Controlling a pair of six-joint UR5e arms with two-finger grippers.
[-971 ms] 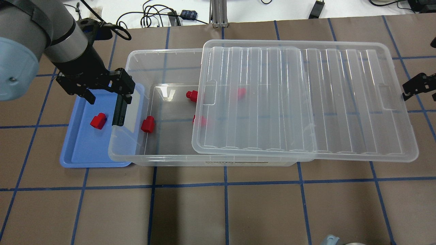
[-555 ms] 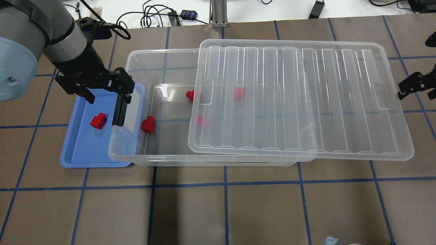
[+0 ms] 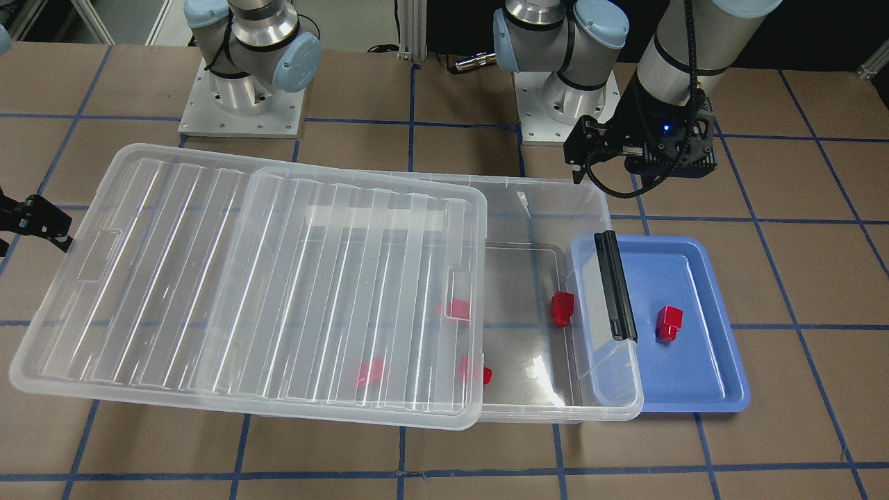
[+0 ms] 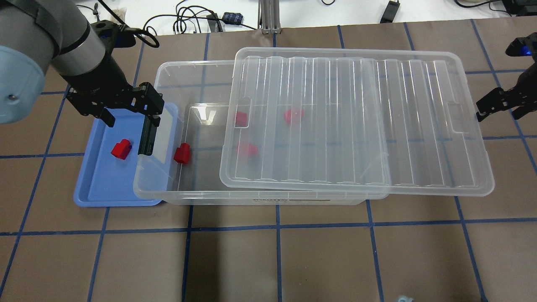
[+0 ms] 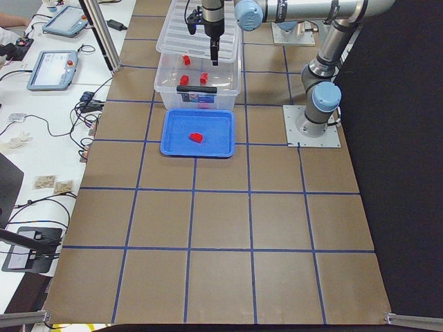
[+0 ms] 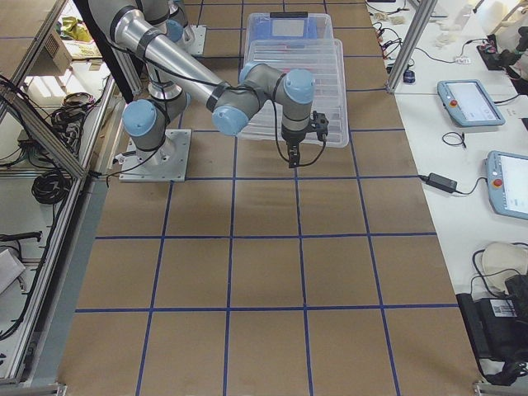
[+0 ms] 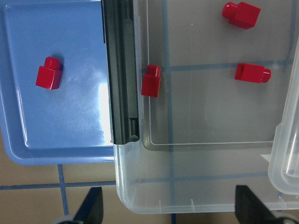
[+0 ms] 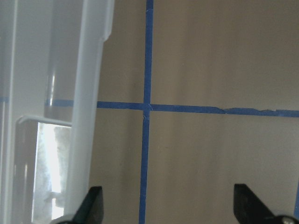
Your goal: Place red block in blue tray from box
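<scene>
One red block (image 4: 121, 149) lies in the blue tray (image 4: 105, 184), also seen in the left wrist view (image 7: 49, 73). Another red block (image 4: 182, 153) lies in the open end of the clear box (image 4: 201, 84), next to its black latch (image 4: 147, 136). Three more red blocks show blurred under the ribbed lid (image 4: 356, 126). My left gripper (image 4: 132, 119) hangs open and empty above the tray's far end and the box rim. My right gripper (image 4: 499, 111) is open and empty at the lid's right edge (image 8: 88, 93).
The lid lies shifted to the right, overhanging the box's right end. The tray is tucked partly under the box's left rim (image 3: 611, 389). Cables and a metal post (image 4: 268, 16) are at the table's far edge. The brown table (image 4: 277, 260) has blue tape lines.
The lid has slid left and now covers more of the box, including the far red block. My right gripper has moved left with it. My left gripper has barely moved.
</scene>
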